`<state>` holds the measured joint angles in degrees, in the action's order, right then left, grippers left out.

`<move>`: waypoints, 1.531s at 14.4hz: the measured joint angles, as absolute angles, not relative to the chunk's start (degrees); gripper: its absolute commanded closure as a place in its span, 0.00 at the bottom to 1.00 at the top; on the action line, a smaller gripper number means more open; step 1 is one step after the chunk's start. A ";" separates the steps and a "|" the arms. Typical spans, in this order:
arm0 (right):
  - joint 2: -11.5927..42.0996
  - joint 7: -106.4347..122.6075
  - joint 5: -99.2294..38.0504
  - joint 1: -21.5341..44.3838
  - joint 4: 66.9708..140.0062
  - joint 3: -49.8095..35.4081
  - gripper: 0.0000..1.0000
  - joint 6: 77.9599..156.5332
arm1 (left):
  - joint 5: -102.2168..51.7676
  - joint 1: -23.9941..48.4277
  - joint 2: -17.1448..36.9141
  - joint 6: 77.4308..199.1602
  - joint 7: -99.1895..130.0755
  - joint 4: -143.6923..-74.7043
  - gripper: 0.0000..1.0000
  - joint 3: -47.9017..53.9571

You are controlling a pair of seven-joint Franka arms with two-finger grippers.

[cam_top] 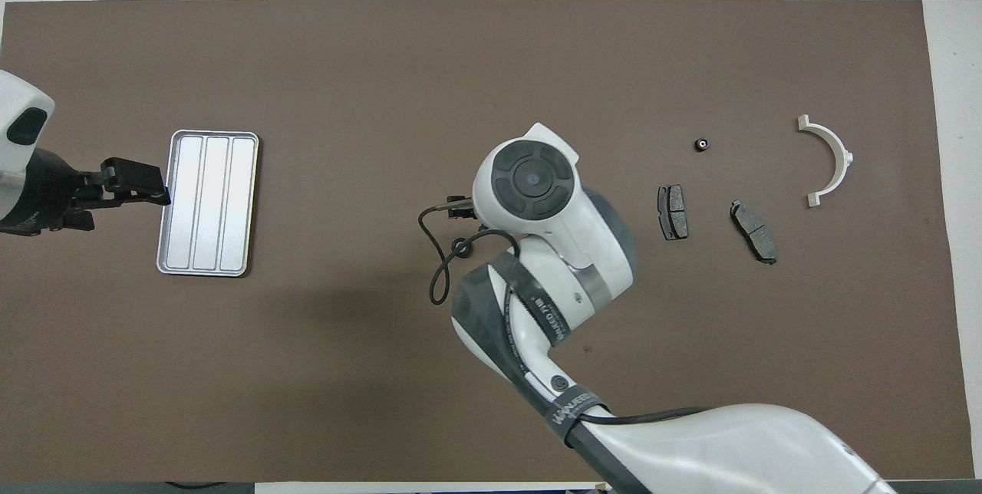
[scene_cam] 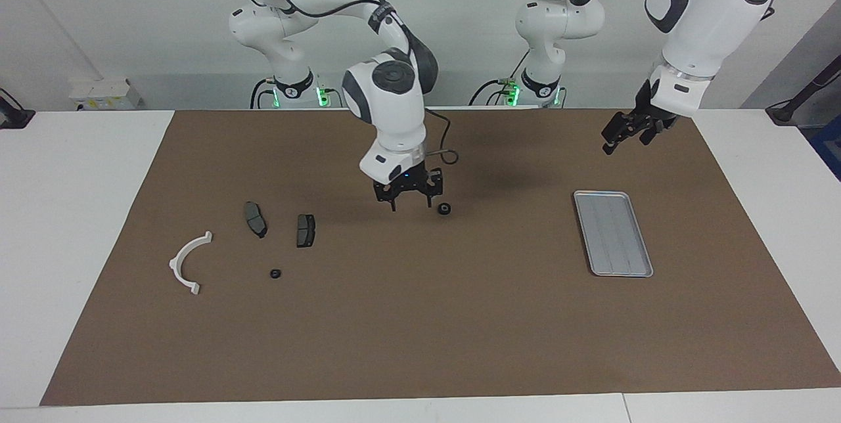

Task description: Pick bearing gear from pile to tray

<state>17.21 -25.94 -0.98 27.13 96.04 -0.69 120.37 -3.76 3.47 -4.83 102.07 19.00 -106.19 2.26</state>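
A small black round bearing gear (scene_cam: 445,209) lies on the brown mat mid-table, alone; it also shows beside a cable in the overhead view (cam_top: 462,246). My right gripper (scene_cam: 410,202) is open and empty, raised just beside it toward the pile. The pile holds a white half-ring bracket (scene_cam: 187,264), two dark brake pads (scene_cam: 255,219) (scene_cam: 305,230) and another tiny black round piece (scene_cam: 275,273). The silver tray (scene_cam: 613,232) lies empty toward the left arm's end. My left gripper (scene_cam: 617,137) hangs in the air over the mat by the tray's rim (cam_top: 163,202).
The brown mat (scene_cam: 420,331) covers most of the white table. The right arm's wrist (cam_top: 537,187) hides its own gripper in the overhead view.
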 measured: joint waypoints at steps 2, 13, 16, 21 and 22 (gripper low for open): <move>14.16 -21.07 -0.99 21.77 95.82 -0.64 0.15 117.82 | -3.79 7.50 -2.85 104.06 23.76 -106.10 0.00 2.35; 13.86 0.92 -0.98 0.07 96.72 -0.44 0.17 118.29 | -2.98 27.87 20.53 115.51 43.37 -95.98 0.00 2.66; 16.46 0.94 -0.98 0.06 97.24 -0.76 0.18 120.99 | -2.98 28.53 23.21 117.67 44.00 -95.74 0.00 2.61; 21.14 0.94 -0.98 0.33 97.51 -1.03 0.19 127.00 | -2.97 31.66 23.86 120.99 49.21 -99.05 0.00 2.58; 22.01 0.91 -0.98 0.44 97.52 -1.09 0.19 128.14 | -2.97 32.19 23.88 122.65 49.35 -100.65 0.00 2.58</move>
<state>22.01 0.91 -0.98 0.44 97.52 -1.09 128.14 -2.97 32.19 23.88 122.65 49.35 -100.65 2.58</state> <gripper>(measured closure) 0.198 0.000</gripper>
